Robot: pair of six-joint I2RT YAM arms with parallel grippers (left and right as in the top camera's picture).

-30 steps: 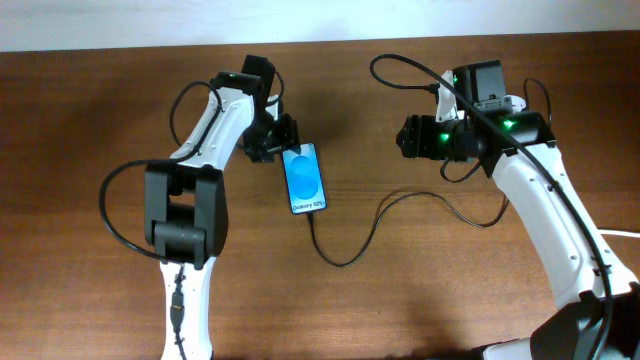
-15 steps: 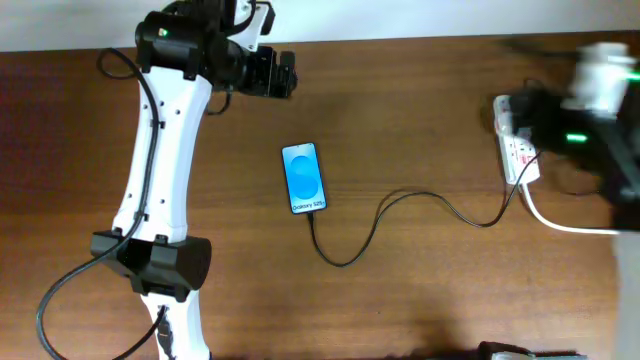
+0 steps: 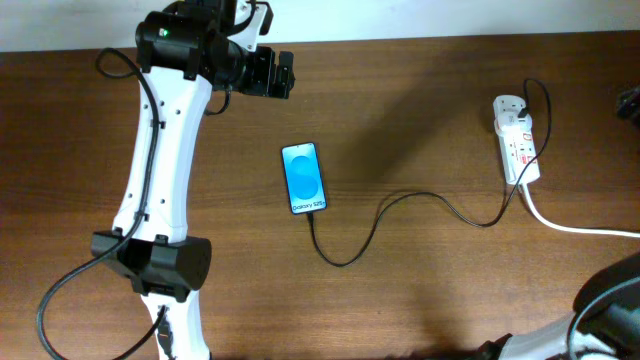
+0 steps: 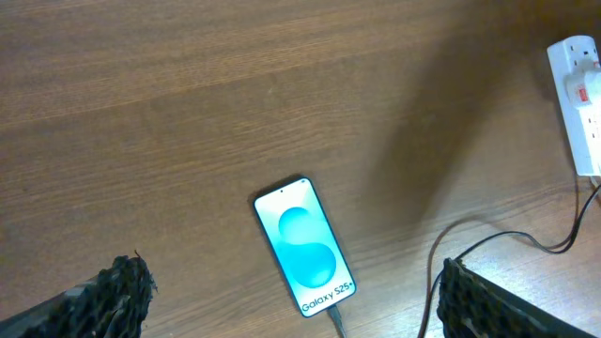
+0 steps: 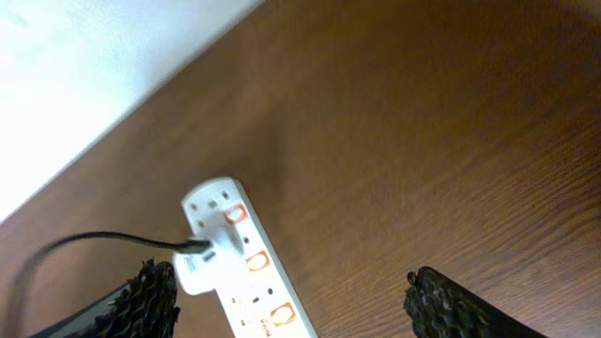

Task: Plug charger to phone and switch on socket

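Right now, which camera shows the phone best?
The left wrist view: the phone fills more of the picture, its screen text readable. Overhead shows it whole but smaller; the right wrist view misses it entirely.

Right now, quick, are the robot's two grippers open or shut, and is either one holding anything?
Left gripper: open, holding nothing.
Right gripper: open, holding nothing.

A robotics lab bench is being suggested. A bare wood-grain table [image 3: 430,290] is being backed by a plain white wall [image 3: 400,15], a white-and-black robot arm [image 3: 160,150] is being seen reaching over it, and only a phone [image 3: 304,178] and a socket [image 3: 517,145] are being displayed on it.
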